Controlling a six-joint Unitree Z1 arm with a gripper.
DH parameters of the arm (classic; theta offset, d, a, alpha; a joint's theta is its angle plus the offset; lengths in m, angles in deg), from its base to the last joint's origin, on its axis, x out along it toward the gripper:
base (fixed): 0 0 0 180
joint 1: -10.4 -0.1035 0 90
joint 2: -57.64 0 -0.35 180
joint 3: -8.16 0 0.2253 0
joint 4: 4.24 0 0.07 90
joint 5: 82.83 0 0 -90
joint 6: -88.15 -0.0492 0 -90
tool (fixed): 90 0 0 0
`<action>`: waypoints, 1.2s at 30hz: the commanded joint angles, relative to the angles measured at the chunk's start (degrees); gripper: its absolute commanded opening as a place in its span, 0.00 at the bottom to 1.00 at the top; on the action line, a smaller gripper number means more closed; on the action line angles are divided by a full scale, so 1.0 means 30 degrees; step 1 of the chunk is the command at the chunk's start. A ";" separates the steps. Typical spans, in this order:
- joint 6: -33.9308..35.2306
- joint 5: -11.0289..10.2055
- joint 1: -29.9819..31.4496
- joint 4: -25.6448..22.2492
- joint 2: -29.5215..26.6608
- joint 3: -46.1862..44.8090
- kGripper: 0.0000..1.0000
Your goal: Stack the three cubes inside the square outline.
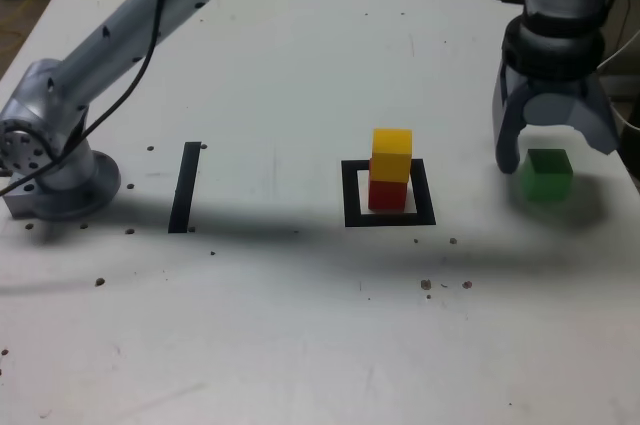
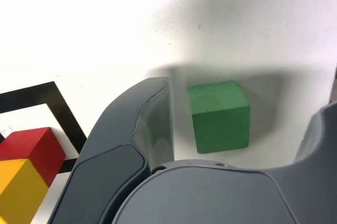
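The green cube (image 1: 548, 173) rests on the white table at the exterior view's right, apart from the stack. My gripper (image 1: 556, 153) hangs over it, open, one finger on each side. In the wrist view the green cube (image 2: 218, 116) lies between the jaws of the gripper (image 2: 245, 97), with a gap visible beside the one finger (image 2: 152, 113). The yellow cube (image 1: 391, 153) sits on the red cube (image 1: 388, 193) inside the square outline (image 1: 351, 195). The red cube (image 2: 31, 145), the yellow cube (image 2: 18, 187) and a corner of the outline (image 2: 63, 113) also show in the wrist view.
A straight black stripe (image 1: 185, 187) lies to the exterior view's left of the outline. The arm's base (image 1: 55, 170) stands at the far left, and its link reaches across the back. The table's right edge (image 1: 632, 170) runs close to the green cube.
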 commanded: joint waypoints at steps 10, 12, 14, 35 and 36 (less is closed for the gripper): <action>0.0090 0.0192 0.0154 0.0258 0.0346 0.0337 0.56; 0.0126 0.0239 0.0193 0.0267 0.0364 0.0420 0.50; 0.0152 0.0249 0.0239 0.0302 0.0377 0.0409 0.44; -0.0282 0.0488 0.0353 0.0412 0.0191 -0.0026 0.13; -0.0287 0.0487 0.0365 0.0404 0.0147 -0.0032 0.13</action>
